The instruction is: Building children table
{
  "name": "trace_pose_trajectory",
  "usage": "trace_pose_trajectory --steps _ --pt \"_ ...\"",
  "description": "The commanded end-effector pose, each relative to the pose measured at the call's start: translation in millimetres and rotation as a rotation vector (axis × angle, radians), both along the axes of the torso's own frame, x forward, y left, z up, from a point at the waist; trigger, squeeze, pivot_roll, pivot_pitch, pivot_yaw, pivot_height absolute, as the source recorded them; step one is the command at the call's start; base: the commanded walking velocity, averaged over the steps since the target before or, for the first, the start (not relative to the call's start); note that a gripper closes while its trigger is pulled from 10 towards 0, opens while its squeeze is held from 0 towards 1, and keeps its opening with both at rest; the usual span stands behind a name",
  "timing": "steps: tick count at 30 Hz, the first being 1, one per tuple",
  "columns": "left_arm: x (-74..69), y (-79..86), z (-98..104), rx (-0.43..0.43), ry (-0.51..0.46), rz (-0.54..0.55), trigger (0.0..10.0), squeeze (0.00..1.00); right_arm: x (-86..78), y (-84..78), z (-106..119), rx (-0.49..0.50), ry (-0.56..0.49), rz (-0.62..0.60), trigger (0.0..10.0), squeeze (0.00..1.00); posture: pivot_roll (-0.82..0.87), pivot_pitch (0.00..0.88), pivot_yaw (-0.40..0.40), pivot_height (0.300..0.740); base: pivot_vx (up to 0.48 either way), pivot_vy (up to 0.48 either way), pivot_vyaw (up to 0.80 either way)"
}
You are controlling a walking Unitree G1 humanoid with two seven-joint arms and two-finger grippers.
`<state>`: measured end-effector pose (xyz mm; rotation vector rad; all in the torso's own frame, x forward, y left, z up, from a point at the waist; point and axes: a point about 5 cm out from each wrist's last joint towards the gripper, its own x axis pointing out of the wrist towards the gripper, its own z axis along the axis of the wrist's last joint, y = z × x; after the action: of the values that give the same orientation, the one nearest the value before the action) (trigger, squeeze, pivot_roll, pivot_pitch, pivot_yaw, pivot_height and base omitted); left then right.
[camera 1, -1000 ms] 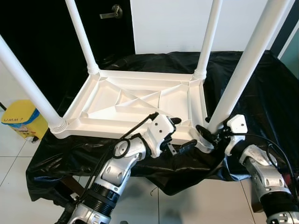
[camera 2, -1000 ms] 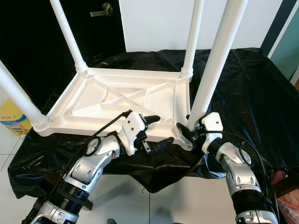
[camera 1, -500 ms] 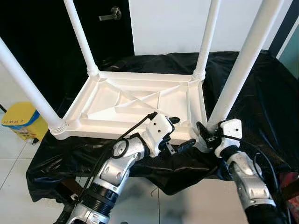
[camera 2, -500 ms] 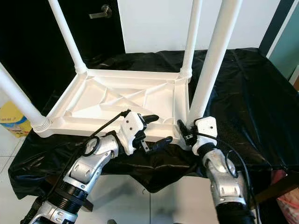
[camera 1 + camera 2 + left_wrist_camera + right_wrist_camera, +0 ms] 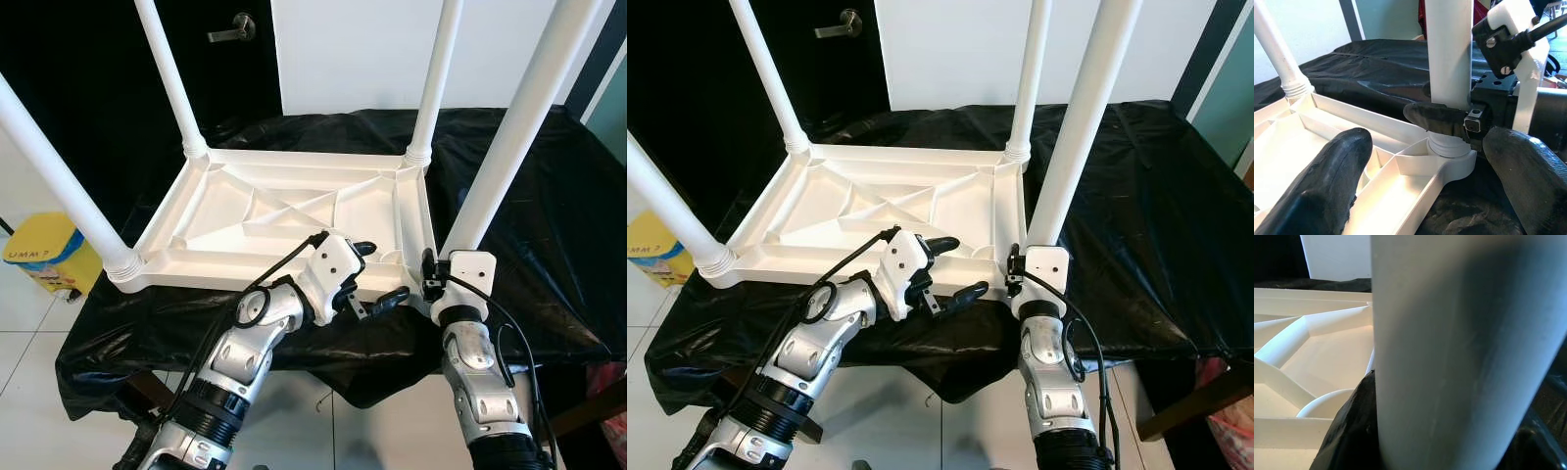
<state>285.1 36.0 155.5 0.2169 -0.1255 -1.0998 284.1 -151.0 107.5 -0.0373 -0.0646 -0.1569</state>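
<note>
Forearm swing is what you should note: your right arm has come in from its outward slant to stand nearly upright under the near-right leg [image 5: 509,127]. Its right gripper [image 5: 431,274] clamps that leg's base. Just beside it, the left gripper [image 5: 377,272] stays spread across the upturned table [image 5: 284,220] rim.

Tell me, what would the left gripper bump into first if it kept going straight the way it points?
Probably the near right leg at its base, where the right gripper is clamped; the left gripper points at it.
</note>
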Motion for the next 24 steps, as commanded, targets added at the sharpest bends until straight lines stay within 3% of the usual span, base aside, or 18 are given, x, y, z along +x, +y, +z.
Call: trace_pose_trajectory --steps 1,12,13,14,15,24 --pt "5.0 2.6 1 -0.004 -0.014 0.04 10.0 0.0 -2.7 3.8 -16 0.002 0.087 0.013 10.0 0.0 -0.14 0.0 0.017 0.74 0.0 0.0 0.0" --pt "8.1 3.1 3 -0.003 -0.025 0.035 10.0 0.0 -0.8 5.9 -11 -0.01 0.072 -0.004 10.0 0.0 -0.14 0.0 0.026 0.74 0.0 0.0 0.0" --pt "8.4 2.3 3 -0.002 -0.027 0.031 10.0 0.0 0.2 4.5 -10 -0.018 0.063 -0.006 10.0 0.14 -0.15 0.0 0.027 0.74 0.0 0.0 0.0" --pt "8.6 1.8 3 -0.001 -0.028 0.029 10.0 0.0 0.6 3.9 -9 -0.021 0.06 -0.005 10.0 0.14 -0.15 0.0 0.027 0.74 0.0 0.0 0.0" --pt "9.1 1.5 3 -0.001 -0.028 0.028 10.0 0.0 1.1 3.4 -8 -0.022 0.055 0.003 10.0 1.0 -0.16 0.0 0.025 0.74 0.0 0.0 0.0" --pt "10.5 0.4 3 0.0 -0.033 0.02 10.0 0.0 0.7 -1.1 -1 -0.027 0.006 0.088 10.0 1.0 -0.16 0.0 0.019 0.74 0.0 0.0 0.0"
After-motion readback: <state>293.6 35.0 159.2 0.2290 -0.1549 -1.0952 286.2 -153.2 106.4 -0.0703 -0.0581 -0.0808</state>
